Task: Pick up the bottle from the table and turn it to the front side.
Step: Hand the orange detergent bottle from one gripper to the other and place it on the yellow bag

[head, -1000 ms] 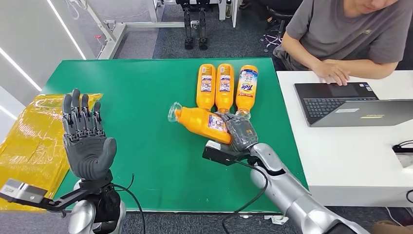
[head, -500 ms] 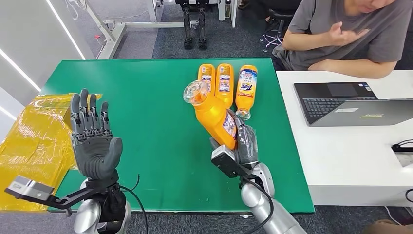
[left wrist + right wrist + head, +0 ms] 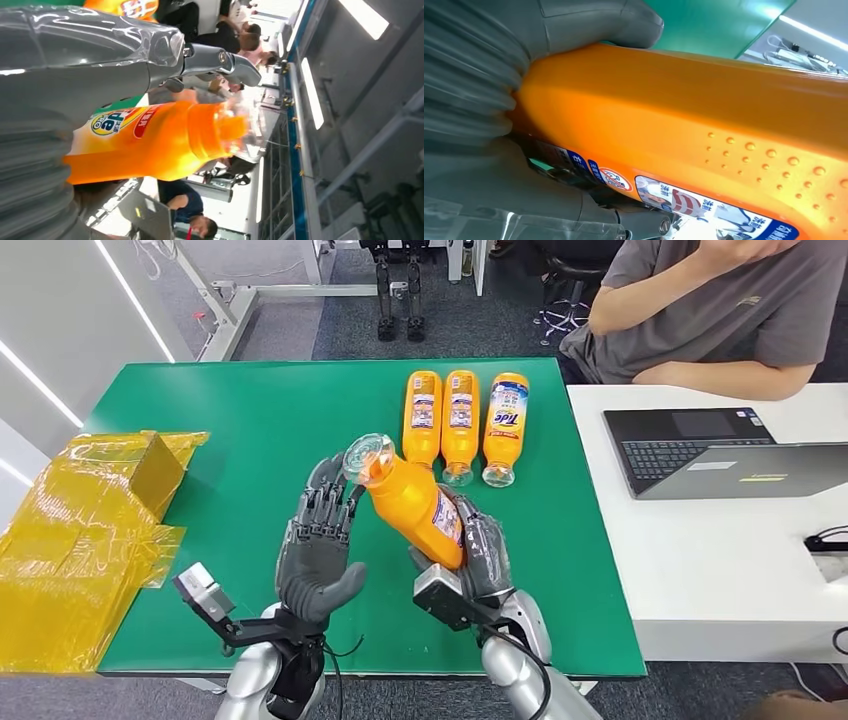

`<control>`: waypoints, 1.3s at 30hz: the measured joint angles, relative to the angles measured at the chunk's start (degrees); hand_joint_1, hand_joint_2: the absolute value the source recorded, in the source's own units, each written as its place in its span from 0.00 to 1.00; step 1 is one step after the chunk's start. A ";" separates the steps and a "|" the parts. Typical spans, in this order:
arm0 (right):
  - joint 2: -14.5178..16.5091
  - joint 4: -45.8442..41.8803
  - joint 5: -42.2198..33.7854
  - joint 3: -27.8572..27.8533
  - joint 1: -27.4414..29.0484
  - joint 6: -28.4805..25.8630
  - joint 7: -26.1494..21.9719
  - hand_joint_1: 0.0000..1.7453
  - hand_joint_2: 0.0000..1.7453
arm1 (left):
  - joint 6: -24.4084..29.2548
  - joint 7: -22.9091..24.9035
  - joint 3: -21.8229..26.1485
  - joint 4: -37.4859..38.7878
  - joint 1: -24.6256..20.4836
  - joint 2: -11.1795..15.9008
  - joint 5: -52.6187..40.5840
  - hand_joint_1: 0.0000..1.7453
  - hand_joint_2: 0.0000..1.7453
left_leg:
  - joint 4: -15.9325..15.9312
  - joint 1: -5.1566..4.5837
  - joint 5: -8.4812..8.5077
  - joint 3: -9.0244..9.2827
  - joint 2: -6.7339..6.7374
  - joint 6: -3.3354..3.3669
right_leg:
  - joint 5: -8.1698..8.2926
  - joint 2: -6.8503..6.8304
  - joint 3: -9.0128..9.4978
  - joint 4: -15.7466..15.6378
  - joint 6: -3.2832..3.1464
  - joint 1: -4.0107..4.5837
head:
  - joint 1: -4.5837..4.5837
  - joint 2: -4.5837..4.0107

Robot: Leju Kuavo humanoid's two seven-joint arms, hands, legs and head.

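Observation:
My right hand (image 3: 482,558) grips an orange detergent bottle (image 3: 412,506) by its lower body and holds it above the green table (image 3: 240,430). The bottle tilts with its clear cap (image 3: 367,456) up and toward my left. In the right wrist view the bottle (image 3: 699,115) runs across the picture with its label edge showing, held in the right hand (image 3: 474,75). My left hand (image 3: 320,540) stands open, palm toward the bottle, fingers raised beside the neck. The left wrist view has the bottle (image 3: 160,140) close to the left hand (image 3: 75,65); I cannot tell whether they touch.
Three more orange bottles (image 3: 461,415) lie side by side at the table's far edge. A yellow wrapped box (image 3: 90,530) sits on the left. A white desk (image 3: 730,550) with a laptop (image 3: 700,450) adjoins on the right, where a person (image 3: 720,310) sits.
My left hand has swung in from the table's left side to just beside the bottle. The right hand has brought the bottle slightly left and nearer. The person has raised an arm.

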 joint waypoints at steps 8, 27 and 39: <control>0.22 -1.45 3.88 1.40 0.46 4.81 0.64 1.00 1.00 | -0.40 -0.06 -0.05 4.57 -1.53 -0.15 -0.30 0.00 1.00 | 0.00 0.00 0.01 -0.02 0.00 0.00 | 0.00 0.00 -0.01 0.01 0.00 0.00 | 0.01 0.00; 2.32 7.70 3.68 5.80 -6.37 16.78 4.14 1.00 1.00 | 3.68 0.04 3.14 6.27 -1.82 -0.27 1.44 0.00 1.00 | 0.00 0.00 0.02 -0.05 -0.01 0.01 | 0.00 -0.02 -0.05 0.02 0.00 0.00 | 0.00 0.00; 3.17 10.08 3.70 6.57 -7.54 20.31 3.79 1.00 1.00 | 7.14 0.10 3.48 6.27 -0.99 0.01 2.53 0.00 1.00 | 0.00 0.00 0.02 -0.07 0.00 0.01 | 0.00 0.00 -0.07 0.01 0.00 0.00 | 0.01 0.00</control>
